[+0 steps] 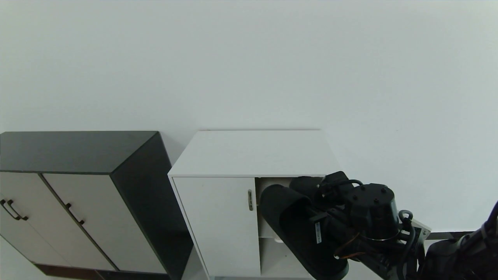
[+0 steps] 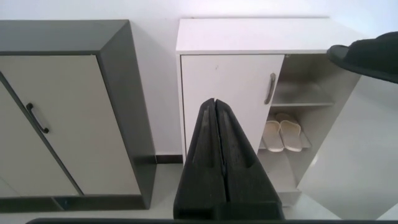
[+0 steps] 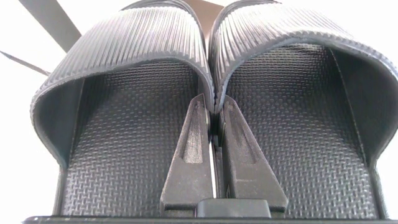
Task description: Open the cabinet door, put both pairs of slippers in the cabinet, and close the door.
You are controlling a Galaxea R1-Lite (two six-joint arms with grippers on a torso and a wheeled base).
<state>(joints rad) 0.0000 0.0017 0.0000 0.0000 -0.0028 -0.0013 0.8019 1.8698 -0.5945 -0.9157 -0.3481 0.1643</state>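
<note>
Black slippers (image 3: 124, 155) pinched in right end effector (image 3: 213, 106), seemingly before open cabinet (image 1: 253, 153).

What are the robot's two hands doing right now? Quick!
Left gripper: jaws shut, holding nothing.
Right gripper: jaws shut on the black slippers, pinching both together.

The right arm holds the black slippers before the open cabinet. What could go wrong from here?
1. The right tool pinches only the inner edges of the black slippers, so one may slip out.
2. The pair hangs close to the closed door of the cabinet and could hit its edge.
3. White slippers lie inside; the black pair may push them.
</note>
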